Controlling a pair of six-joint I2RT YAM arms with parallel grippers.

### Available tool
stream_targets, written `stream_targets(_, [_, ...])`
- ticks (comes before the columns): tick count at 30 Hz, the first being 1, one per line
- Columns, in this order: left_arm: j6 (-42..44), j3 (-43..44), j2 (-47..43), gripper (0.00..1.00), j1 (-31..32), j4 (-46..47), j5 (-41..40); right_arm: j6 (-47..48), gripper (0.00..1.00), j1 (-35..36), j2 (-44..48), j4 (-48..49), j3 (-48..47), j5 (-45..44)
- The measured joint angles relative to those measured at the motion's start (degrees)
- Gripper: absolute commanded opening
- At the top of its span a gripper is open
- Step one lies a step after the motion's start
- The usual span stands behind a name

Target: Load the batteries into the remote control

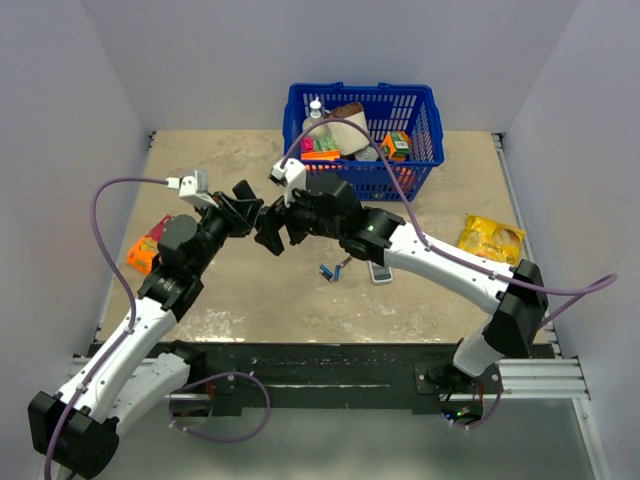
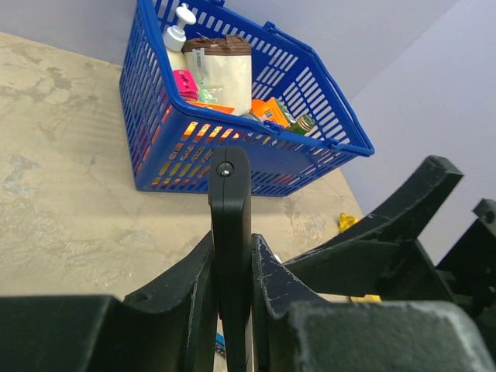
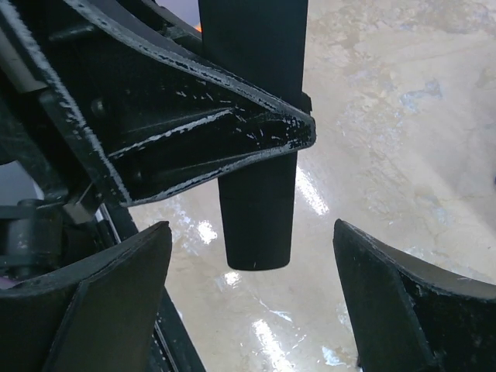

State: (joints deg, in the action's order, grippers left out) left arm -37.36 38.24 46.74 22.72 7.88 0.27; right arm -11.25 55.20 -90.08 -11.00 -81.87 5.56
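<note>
My left gripper (image 2: 231, 271) is shut on the black remote control (image 2: 230, 225) and holds it edge-on above the table. In the right wrist view the remote control (image 3: 260, 209) hangs end-down, with a left finger (image 3: 217, 147) across it. My right gripper (image 3: 252, 227) stands open around that lower end, its fingers well clear on both sides. From above, both grippers meet mid-table, the left gripper (image 1: 258, 218) against the right gripper (image 1: 274, 236). Small blue batteries (image 1: 327, 270) lie on the table just right of them. One battery (image 2: 220, 343) shows below the left fingers.
A blue basket (image 1: 365, 135) full of items stands at the back centre. A white-grey remote (image 1: 381, 271) lies beside the batteries. A yellow packet (image 1: 490, 238) sits at the right, an orange packet (image 1: 150, 250) at the left. Walls enclose the table.
</note>
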Motion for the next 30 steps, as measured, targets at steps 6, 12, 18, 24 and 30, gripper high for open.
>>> stream_targets(6, [0.0,0.7,0.3,0.00,0.3,-0.2,0.8,0.0,0.82,0.0,-2.8,-1.2,-1.1,0.0])
stream_targets(12, [0.0,0.9,0.8,0.00,0.7,-0.2,1.3,0.0,0.72,0.0,-3.7,-1.9,-1.1,0.0])
stream_targets(18, [0.0,0.9,1.3,0.00,0.9,-0.2,1.3,-0.1,0.66,0.0,-3.7,-1.9,-1.5,0.0])
stream_targets(24, [-0.1,1.0,1.4,0.00,1.0,-0.2,1.5,0.0,0.60,0.0,-4.1,-1.8,-2.5,0.0])
stream_targets(30, [-0.1,1.5,1.5,0.00,1.0,-0.2,1.5,0.0,0.52,0.0,-4.6,-1.8,-2.7,0.1])
